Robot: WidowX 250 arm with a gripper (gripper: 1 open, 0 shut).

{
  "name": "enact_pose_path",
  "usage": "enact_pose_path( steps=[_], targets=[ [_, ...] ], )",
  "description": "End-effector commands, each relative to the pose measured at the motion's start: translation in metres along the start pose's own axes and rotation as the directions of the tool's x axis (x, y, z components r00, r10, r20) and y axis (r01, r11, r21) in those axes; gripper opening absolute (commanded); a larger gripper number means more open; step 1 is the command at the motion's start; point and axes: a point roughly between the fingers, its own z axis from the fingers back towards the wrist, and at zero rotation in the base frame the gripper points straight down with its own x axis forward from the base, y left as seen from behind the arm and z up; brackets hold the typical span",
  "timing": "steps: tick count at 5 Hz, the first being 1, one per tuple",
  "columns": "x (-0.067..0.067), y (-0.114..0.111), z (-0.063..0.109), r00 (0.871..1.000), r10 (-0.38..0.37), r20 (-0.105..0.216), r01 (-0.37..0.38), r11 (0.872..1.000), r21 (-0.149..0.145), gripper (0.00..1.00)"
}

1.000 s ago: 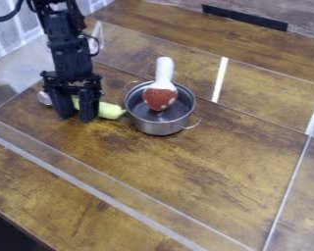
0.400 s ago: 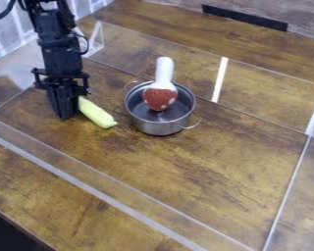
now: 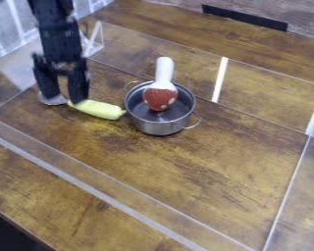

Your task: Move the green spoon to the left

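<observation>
One green spoon (image 3: 98,110) lies at nine o'clock from the pot (image 3: 161,126); the blurred gripper (image 3: 62,96) looks open, leaving probably only retreat.

Camera: high beside table | faces down at wooden tabletop (image 3: 186,176) | moderately near

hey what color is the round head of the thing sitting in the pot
Dark red, seen in the camera view.

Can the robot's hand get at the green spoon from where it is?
Probably yes: the gripper looks open right above the green spoon, and the pot sits off to the side.
</observation>
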Motion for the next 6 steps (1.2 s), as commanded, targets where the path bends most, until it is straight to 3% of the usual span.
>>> enact_pose_path(
  steps=[1,2,3,4,5,6],
  targets=[
    [-0.007,-0.007,0.073,0.989,-0.062,0.135,0.054,0.997,0.057,1.0],
    [-0.012,-0.027,0.098,0.973,-0.155,0.17,0.143,0.986,0.084,1.0],
    [-0.014,-0.052,0.093,0.944,-0.272,0.186,0.257,0.961,0.101,1.0],
    [-0.014,-0.081,0.084,0.932,-0.303,0.197,0.289,0.952,0.097,1.0],
    [-0.013,-0.114,0.078,0.923,-0.32,0.214,0.303,0.947,0.111,1.0],
    [-0.014,-0.094,0.077,0.918,-0.327,0.225,0.302,0.943,0.139,1.0]
  ],
)
